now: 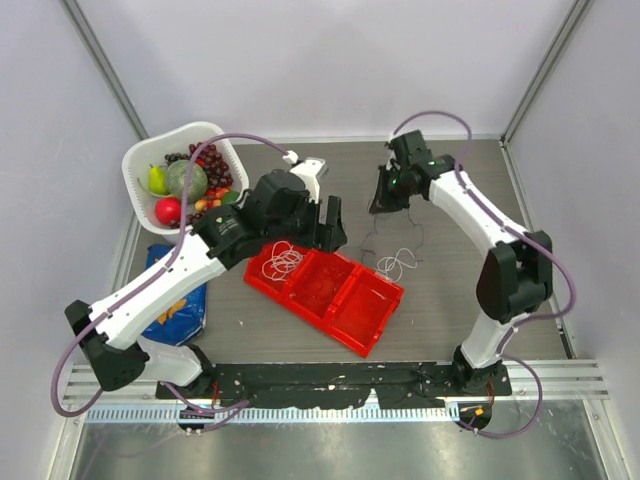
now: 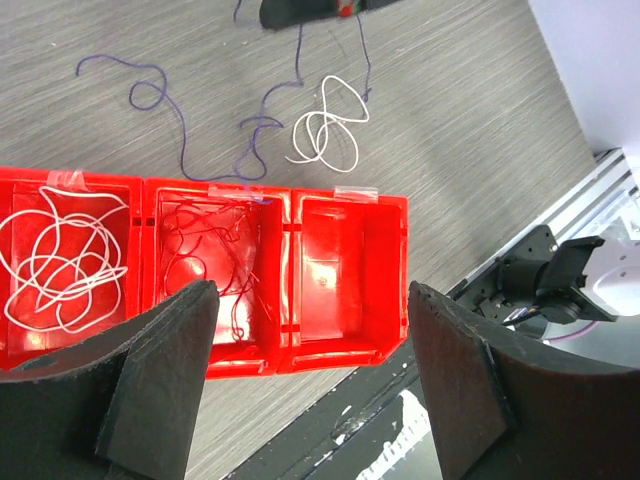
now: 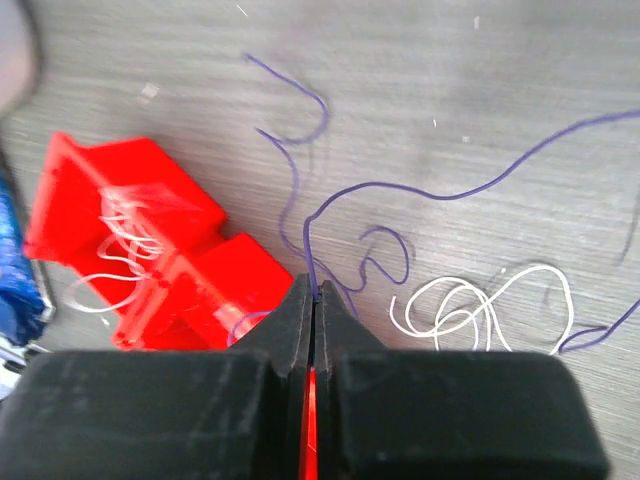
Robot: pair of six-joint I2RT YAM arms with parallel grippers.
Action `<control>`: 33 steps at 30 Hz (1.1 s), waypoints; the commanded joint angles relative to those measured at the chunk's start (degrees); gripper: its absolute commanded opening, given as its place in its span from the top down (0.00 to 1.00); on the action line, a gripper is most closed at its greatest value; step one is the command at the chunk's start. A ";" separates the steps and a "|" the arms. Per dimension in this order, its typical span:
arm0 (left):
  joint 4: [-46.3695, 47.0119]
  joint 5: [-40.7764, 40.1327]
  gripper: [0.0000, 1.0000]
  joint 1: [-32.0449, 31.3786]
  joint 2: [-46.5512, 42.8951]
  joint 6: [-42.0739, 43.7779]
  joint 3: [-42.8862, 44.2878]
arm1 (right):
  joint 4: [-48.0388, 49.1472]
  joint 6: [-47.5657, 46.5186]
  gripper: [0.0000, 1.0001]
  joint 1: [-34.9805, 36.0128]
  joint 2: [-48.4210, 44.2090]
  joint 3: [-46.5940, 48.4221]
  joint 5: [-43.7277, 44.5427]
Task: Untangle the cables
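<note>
Sorting looks roughly half done: left gripper (image 2: 310, 290) hangs agape over the tray (image 2: 345, 205), where 1 white cable (image 2: 60, 255) and 1 red cable (image 2: 205, 255) sit in separate bins (3rd bin (image 2: 345, 270) empty). A white loop (image 2: 325, 125) and purple cable (image 3: 400, 188) lie loose just beside it, right gripper (image 3: 314, 300) pinching the purple cable.

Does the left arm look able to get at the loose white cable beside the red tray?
Probably yes: the left gripper hangs open above the tray, the loose white cable lies just beyond it; the right gripper, holding a purple cable, is close.
</note>
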 commanded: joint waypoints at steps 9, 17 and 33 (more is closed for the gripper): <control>6.09 -0.68 0.17 1.70 -4.83 -1.88 3.07 | -4.92 0.07 0.99 -0.03 -19.06 19.46 8.21; 10.22 -0.15 0.17 2.49 -6.67 -3.99 4.13 | 4.04 1.73 0.99 -0.03 -24.51 24.48 -0.56; 18.23 -17.45 0.14 3.72 -20.11 -5.05 -6.32 | 20.74 5.69 0.99 0.05 -36.73 11.33 -26.23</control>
